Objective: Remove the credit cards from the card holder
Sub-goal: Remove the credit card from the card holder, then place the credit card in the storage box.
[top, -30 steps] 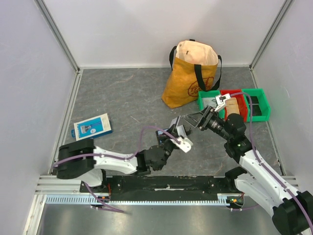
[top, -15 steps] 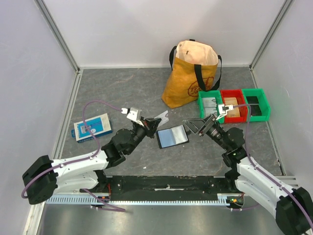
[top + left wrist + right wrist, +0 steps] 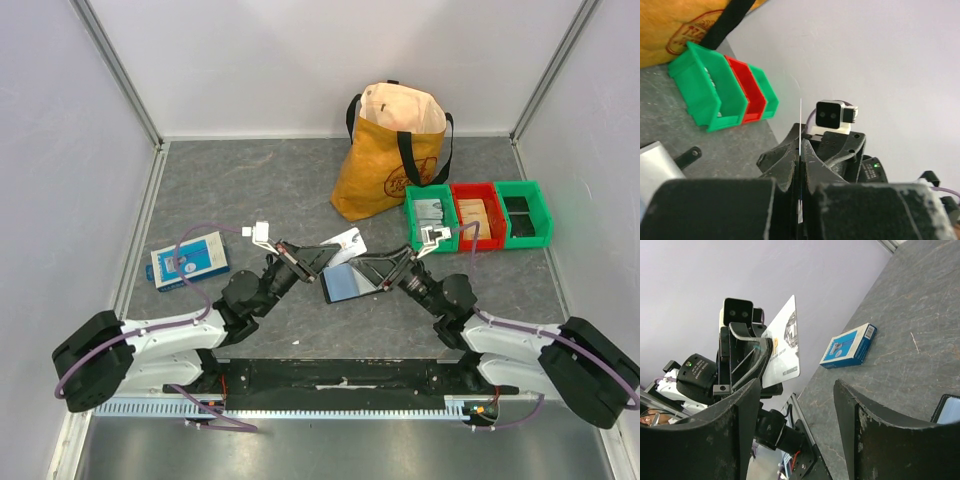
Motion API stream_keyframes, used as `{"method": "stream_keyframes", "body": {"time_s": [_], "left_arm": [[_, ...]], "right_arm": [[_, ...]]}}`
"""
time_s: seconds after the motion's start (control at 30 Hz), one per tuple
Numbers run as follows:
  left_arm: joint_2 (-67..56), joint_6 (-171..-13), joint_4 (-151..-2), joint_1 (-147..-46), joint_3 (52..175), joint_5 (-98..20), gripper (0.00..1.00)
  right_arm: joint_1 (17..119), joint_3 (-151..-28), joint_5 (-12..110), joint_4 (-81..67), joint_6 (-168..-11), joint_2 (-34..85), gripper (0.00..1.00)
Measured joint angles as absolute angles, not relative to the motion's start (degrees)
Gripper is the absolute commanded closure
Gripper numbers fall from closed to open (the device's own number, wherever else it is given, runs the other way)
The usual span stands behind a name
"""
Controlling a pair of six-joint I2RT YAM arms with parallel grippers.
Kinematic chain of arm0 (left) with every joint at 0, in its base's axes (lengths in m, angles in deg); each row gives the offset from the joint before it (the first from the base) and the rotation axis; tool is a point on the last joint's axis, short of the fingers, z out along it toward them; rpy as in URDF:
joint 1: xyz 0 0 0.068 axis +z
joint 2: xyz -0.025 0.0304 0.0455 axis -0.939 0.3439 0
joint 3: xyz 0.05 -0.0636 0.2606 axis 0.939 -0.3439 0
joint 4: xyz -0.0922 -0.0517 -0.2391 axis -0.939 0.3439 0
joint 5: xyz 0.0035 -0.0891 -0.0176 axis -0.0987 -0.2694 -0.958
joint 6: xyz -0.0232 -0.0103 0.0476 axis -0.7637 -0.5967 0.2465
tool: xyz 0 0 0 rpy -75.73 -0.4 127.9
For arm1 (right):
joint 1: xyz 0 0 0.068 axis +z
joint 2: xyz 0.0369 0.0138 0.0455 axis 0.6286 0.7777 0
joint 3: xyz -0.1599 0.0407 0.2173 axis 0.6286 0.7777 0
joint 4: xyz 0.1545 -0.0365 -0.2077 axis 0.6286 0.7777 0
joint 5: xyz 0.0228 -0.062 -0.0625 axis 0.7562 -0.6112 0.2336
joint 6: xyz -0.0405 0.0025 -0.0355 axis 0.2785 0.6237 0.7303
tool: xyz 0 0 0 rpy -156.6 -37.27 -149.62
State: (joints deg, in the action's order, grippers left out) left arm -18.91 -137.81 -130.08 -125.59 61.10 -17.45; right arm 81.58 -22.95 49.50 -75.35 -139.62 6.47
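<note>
- Left gripper (image 3: 322, 252) was clamped on a pale card (image 3: 346, 239), held up off the tabletop (image 3: 250, 190).
- Holder (image 3: 345, 284) lay flat between the arms.
- Right gripper (image 3: 378, 270) was spread wide, high above the holder, next to the held card.

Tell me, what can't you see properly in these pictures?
Left wrist view: the credit card in the left tool shows only its thin edge; its face is hidden.
Right wrist view: the card holder is cut off by the bottom-right corner.
Top view: the right tool covers part of the card holder, so any cards inside cannot be counted.
</note>
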Motion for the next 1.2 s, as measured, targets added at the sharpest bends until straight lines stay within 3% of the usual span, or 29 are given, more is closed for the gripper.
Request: {"method": "stream_keyframes", "body": {"time_s": [0.1,0.23,0.3,0.4,0.47,0.53,0.7,0.77,0.97,1.2], "left_arm": [[-17.2,-140.9,-132.4,-125.6,61.0,-18.1,0.96],[-16.3,-143.1,-134.4,-125.6,61.0,-19.2,0.96],[-16.2,-143.5,-134.6,-125.5,61.0,-19.2,0.95],[-15.8,-144.1,-134.8,-125.5,61.0,-19.2,0.94],[-15.5,-144.4,-134.9,-125.4,61.0,-19.2,0.91],[-15.2,-144.7,-135.0,-125.2,61.0,-19.2,0.82],[-15.0,-145.4,-135.8,-125.1,60.9,-20.8,0.47],[-15.3,-145.6,-135.7,-125.0,60.6,-21.8,0.38],[-20.7,-144.3,-128.0,-119.1,60.6,-27.9,0.19],[-26.3,-133.1,-100.8,-110.7,70.6,-36.9,0.13]], "right_arm": [[82.0,-22.9,48.7,-77.9,-139.6,8.2,0.39],[82.0,-23.0,48.1,-80.0,-139.2,9.2,0.55],[82.1,-23.1,48.0,-80.8,-139.1,9.3,0.70],[82.4,-23.6,48.1,-81.7,-138.8,9.3,0.83],[82.5,-23.8,48.2,-82.1,-138.8,9.2,0.99],[82.5,-24.0,48.3,-82.3,-138.7,9.1,1.00],[82.4,-24.1,47.3,-81.4,-137.8,6.6,1.00],[82.1,-24.1,46.2,-80.2,-137.1,4.5,1.00],[76.6,-24.1,43.7,-68.0,-135.1,-5.6,1.00],[64.7,-26.8,40.6,-45.0,-128.6,-16.4,1.00]]}}
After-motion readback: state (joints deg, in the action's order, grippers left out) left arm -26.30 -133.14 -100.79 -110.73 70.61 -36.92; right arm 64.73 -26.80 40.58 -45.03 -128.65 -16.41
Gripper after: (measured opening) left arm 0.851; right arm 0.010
